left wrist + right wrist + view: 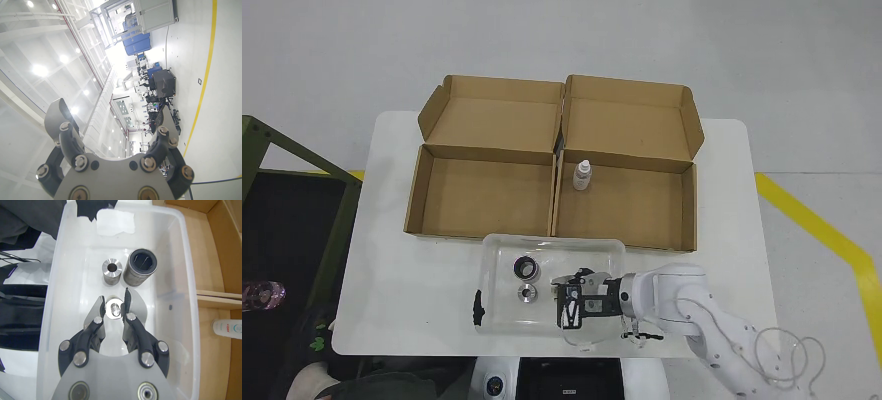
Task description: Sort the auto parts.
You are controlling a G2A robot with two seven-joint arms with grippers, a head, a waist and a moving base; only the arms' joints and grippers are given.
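Fingers [94,313] of the right gripper [114,296] are pinching a round steel part held up over the floor of the clear bin [177,247]; it is risking slipping free and striking the nearby bushing [111,271].

The right claw [114,297] had black serrated fingers [128,298] and round silver screws [96,319]. Behind it, the arm [712,320] was smooth white.
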